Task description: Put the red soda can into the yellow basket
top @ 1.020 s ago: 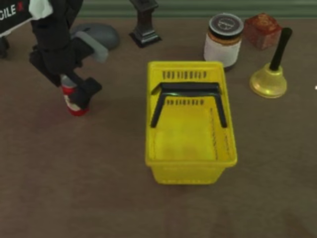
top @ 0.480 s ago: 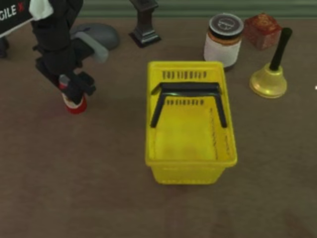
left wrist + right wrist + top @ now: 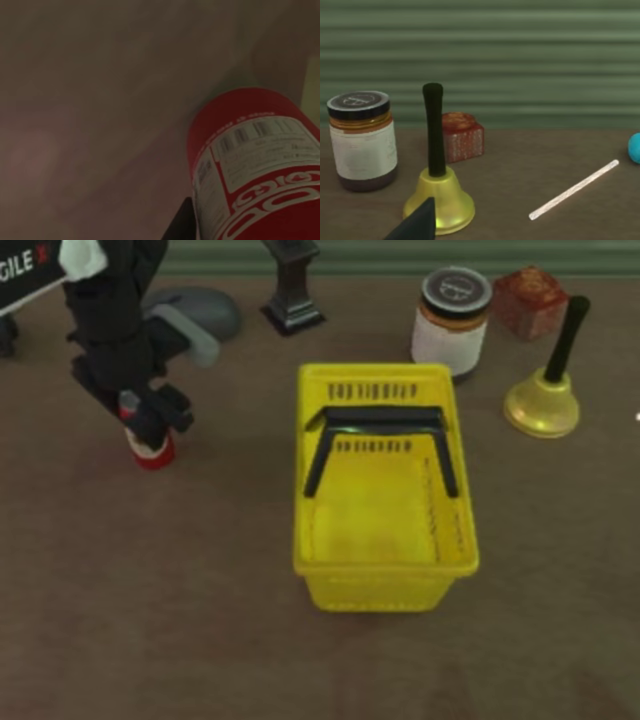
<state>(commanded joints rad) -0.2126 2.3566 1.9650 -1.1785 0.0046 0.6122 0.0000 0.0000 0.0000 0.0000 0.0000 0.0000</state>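
Basket first: we count one yellow basket [image 3: 385, 530] near the middle of the tabletop [image 3: 150, 620], its black handle [image 3: 380, 435] folded across the far half, and nothing lies inside it. We use it as our landmark.

We count one red soda can [image 3: 152, 448], well to the left of the basket and apart from it. Our left hand [image 3: 150, 415] is over the can's upper part, its dark fingers [image 3: 172, 408] closed against the can's sides, so we have hold of it. In the left wrist view the can [image 3: 252, 165] fills the near corner, label and barcode plain, with one dark finger [image 3: 182, 222] against its side. Whether the can's base touches the tabletop we cannot tell.

Beyond the basket we count one white jar [image 3: 452, 320] with a dark lid, one red-brown cube [image 3: 530, 300] to the jar's right, and one brass bell [image 3: 545, 395] with a black handle, to the right of the basket's far corner. One dark pedestal [image 3: 292, 290] stands beyond the basket's left far corner, and one grey rounded thing [image 3: 200, 312] lies farther left.

Our right arm does not appear in the top view; of its hand only one dark tip [image 3: 417, 222] shows in the right wrist view, so we cannot tell how far it is open. That view adds one clear rod [image 3: 574, 190] and one blue ball [image 3: 635, 147] at its edge.
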